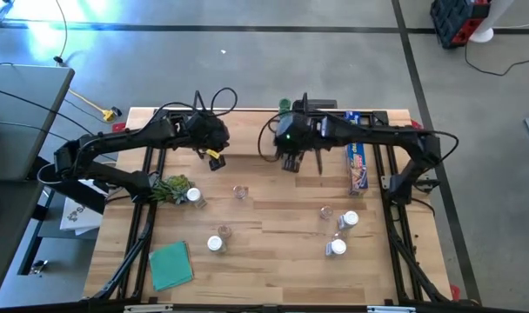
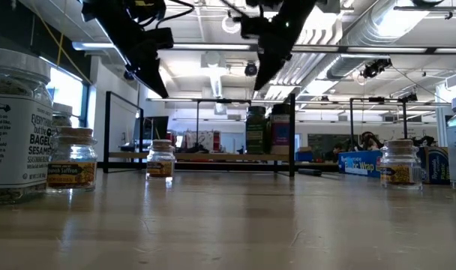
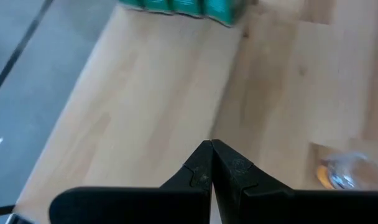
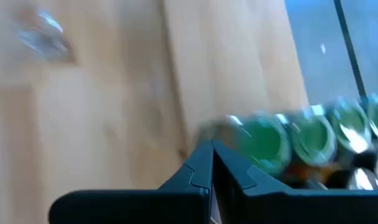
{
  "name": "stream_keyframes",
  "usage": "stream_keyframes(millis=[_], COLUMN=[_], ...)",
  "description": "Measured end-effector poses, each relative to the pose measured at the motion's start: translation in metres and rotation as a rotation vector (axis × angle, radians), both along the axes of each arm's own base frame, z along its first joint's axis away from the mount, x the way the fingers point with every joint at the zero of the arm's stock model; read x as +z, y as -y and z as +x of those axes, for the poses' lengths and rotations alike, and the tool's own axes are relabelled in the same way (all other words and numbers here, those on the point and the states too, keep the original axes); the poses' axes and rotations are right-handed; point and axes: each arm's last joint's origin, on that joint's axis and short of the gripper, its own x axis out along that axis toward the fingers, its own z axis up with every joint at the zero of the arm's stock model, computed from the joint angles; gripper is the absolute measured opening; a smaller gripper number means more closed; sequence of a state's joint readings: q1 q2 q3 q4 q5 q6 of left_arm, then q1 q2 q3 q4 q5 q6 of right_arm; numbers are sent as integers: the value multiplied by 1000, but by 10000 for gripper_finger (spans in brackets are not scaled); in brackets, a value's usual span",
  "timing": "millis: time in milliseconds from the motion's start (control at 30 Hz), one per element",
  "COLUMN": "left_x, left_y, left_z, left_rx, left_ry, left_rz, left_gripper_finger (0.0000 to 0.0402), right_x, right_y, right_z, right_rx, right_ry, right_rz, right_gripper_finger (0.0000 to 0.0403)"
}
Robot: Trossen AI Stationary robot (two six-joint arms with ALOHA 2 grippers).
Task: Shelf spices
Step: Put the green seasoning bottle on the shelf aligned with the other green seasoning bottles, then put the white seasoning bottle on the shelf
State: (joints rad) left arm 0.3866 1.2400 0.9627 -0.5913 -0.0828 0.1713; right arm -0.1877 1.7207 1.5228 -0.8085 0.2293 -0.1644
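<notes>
Light-wood table [image 1: 273,261], plank top. Scattered spice jars [image 1: 216,243] stand upright across middle and near side. Green leafy bunch [image 1: 170,188] at left. Teal cloth [image 1: 170,264] at near-left corner. Long blue wrap box [image 1: 358,167] at right. Shelf [image 2: 213,157] at far edge, green-lidded jars on it.

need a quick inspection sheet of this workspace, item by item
surface: light wooden tabletop, bare in the middle.
job's things: small clear spice jars loose on the table, among them a white-lidded jar front left and a white-lidded pair front right; green-lidded jars in a row at the back, by the light-wood shelf with black wire frames.
clutter: green leafy bunch, flat teal square, long blue wrap box.
grippers: left gripper shut, empty, above the back left; right gripper shut, empty, above the green-lidded jars.
cables: black loops over both arms at the back.
surroundings: grey floor, grey table to the left; no person seen.
</notes>
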Motion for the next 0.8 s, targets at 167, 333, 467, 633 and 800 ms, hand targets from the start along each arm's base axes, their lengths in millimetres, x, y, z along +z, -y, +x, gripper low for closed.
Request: stream_keyframes(millis=[167, 333, 467, 633, 800], left_x=[5, 6, 4, -3, -8], left_y=[26, 73, 111, 128, 130], left_z=[-4, -11, -18, -38, -52], left_rx=[-115, -293, -387, -267, -27], left_ry=[-37, -142, -205, -344, -426], left_rz=[-2, 47, 93, 54, -168], left_gripper_finger=[0, 0, 0, 0, 23], right_x=[-22, -60, -72, -80, -81], right_y=[-49, -101, -130, -138, -137], right_z=[14, 21, 17, 10, 9], right_rx=[170, 317, 391, 393, 323], right_ry=[144, 407, 662, 751, 751], right_rz=[82, 107, 148, 148, 152], right_gripper_finger=[0, 0, 0, 0, 0])
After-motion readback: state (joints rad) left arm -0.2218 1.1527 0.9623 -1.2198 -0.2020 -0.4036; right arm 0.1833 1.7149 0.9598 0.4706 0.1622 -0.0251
